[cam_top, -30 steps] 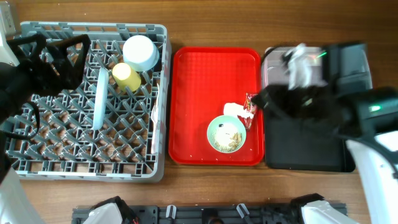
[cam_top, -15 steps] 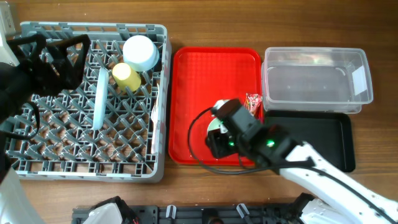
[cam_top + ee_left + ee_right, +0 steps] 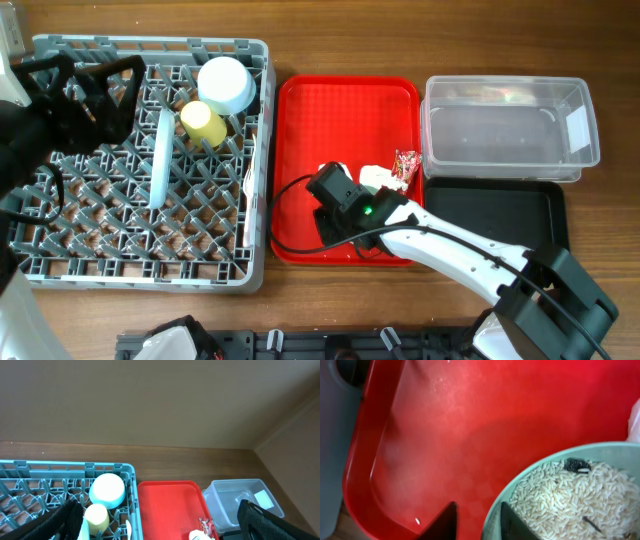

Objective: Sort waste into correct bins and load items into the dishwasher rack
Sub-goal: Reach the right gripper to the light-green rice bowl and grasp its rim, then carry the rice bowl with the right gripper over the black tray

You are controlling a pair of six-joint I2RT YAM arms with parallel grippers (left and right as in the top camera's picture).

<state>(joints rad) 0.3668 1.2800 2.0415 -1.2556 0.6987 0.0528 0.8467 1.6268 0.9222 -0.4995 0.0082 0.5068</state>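
Note:
The mint green bowl holds rice scraps on the red tray; in the overhead view my right arm hides it. My right gripper is closing, one finger outside and one inside the bowl's left rim; it also shows in the overhead view. The white tissue and red wrapper lie beside it. The grey rack holds the blue plate, yellow cup, blue bowl and white cutlery. My left gripper is open and empty above the rack's left side.
The clear tub stands right of the red tray, with the black tray in front of it. A loose rice grain lies on the red tray. The rack's wall is just left of the tray's edge.
My right arm swung from over the tub and black tray down to the red tray, then shifted left to the mint bowl's rim. The left arm has not moved.

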